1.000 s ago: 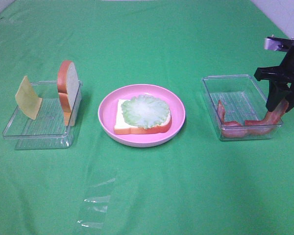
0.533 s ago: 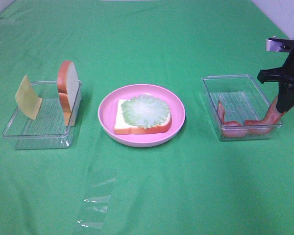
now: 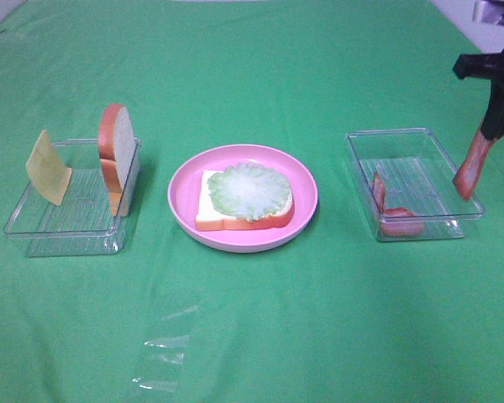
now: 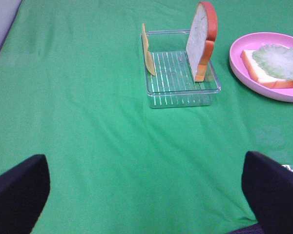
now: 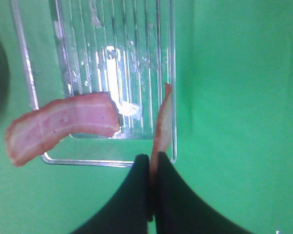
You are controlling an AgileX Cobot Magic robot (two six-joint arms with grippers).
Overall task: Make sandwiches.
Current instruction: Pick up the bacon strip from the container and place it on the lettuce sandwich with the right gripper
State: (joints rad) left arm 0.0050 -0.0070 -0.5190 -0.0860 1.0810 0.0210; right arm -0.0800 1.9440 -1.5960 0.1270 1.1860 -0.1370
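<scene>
On the pink plate (image 3: 185, 197) lies a white bread slice (image 3: 210, 214) with pale green lettuce (image 3: 249, 191) on it. My right gripper (image 3: 485, 133) is shut on a red-brown bacon strip (image 3: 470, 168) that hangs above the right tray's (image 3: 403, 138) far right edge; the wrist view shows the strip (image 5: 161, 124) edge-on between the shut fingers (image 5: 136, 195). A second bacon strip (image 3: 391, 217) lies in that tray. The left tray (image 3: 67, 222) holds an upright bread slice (image 3: 118, 155) and a yellow cheese square (image 3: 48, 168). My left gripper (image 4: 146, 195) is open over bare cloth.
A green cloth (image 3: 252, 75) covers the table. A clear plastic wrapper (image 3: 168, 344) lies on it in front of the plate. The left wrist view shows the left tray (image 4: 183, 92), the bread (image 4: 202, 39), the cheese (image 4: 147, 51) and the plate's edge (image 4: 239, 63).
My right gripper has risen and moved back, lifting one bacon strip out of the right tray. One strip stays in the tray. The left side is unchanged.
</scene>
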